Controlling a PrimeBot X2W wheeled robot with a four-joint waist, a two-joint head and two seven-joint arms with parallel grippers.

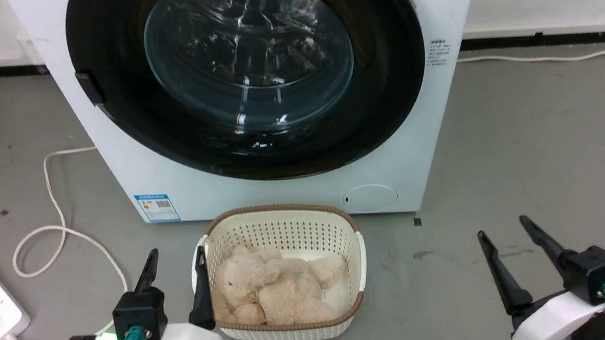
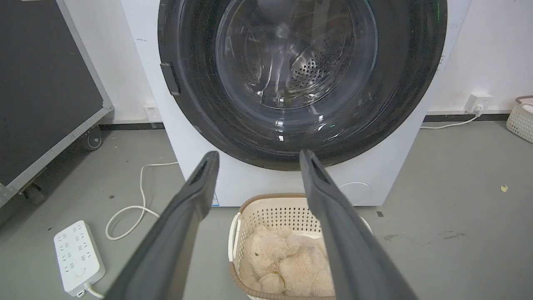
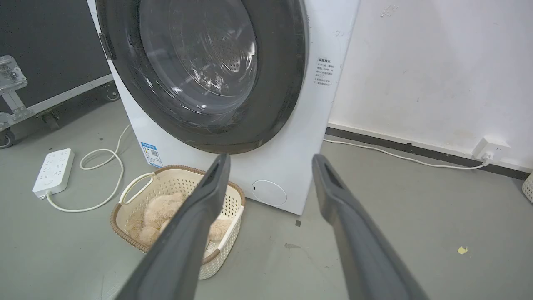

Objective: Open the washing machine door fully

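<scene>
Washing machine door [image 1: 388, 84] closed; basket [image 1: 286, 232] with plush toy [image 1: 275, 289] directly before it.

Read nothing for sure. Blue label [image 1: 157, 207] w/ code square, low on washer front [image 1: 293, 190], just beyond left gripper [image 1: 175, 253]: print too small. Black print block [image 1: 440, 53] on same front, well beyond right gripper [image 1: 502, 227]: illegible too.

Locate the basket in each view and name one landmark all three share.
Head view: basket at bottom centre, in front of the machine.
Left wrist view: bottom centre, cut off by the lower edge.
Right wrist view: lower left.
Shared landmark: the round black door, directly above the basket in every view.
</scene>
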